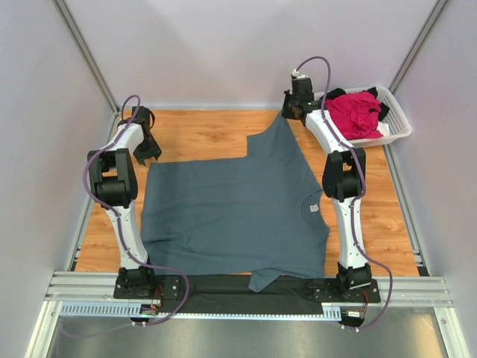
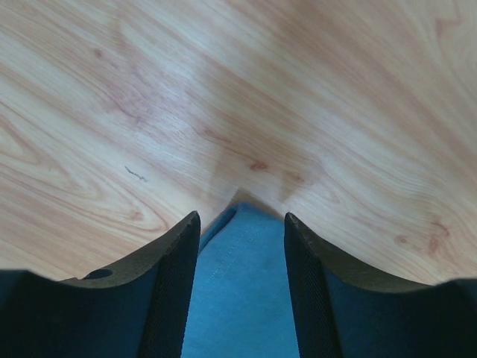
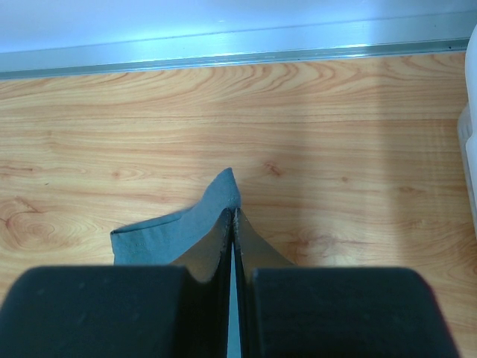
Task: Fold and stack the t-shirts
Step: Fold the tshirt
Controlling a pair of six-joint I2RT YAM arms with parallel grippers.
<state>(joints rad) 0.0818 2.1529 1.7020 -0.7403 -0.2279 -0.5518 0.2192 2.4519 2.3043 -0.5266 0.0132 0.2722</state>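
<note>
A large slate blue-grey t-shirt (image 1: pixel 231 216) lies spread on the wooden table, its small neck label (image 1: pixel 314 208) towards the right. One sleeve stretches to the far right, where my right gripper (image 1: pixel 292 112) is shut on its corner. In the right wrist view the cloth tip (image 3: pixel 223 195) pokes out past the closed right gripper (image 3: pixel 233 214). My left gripper (image 1: pixel 149 153) stands open at the shirt's far-left corner. In the left wrist view that corner (image 2: pixel 242 276) lies flat between the spread fingers (image 2: pixel 175 287), which do not pinch it. A magenta-pink t-shirt (image 1: pixel 354 112) and a black one (image 1: pixel 384 110) sit in the basket.
A white slatted basket (image 1: pixel 399 123) stands at the far right corner, just right of my right gripper. The shirt's other sleeve (image 1: pixel 261 280) hangs over the table's near edge by the arm bases. An aluminium rail (image 3: pixel 223 56) runs along the far edge.
</note>
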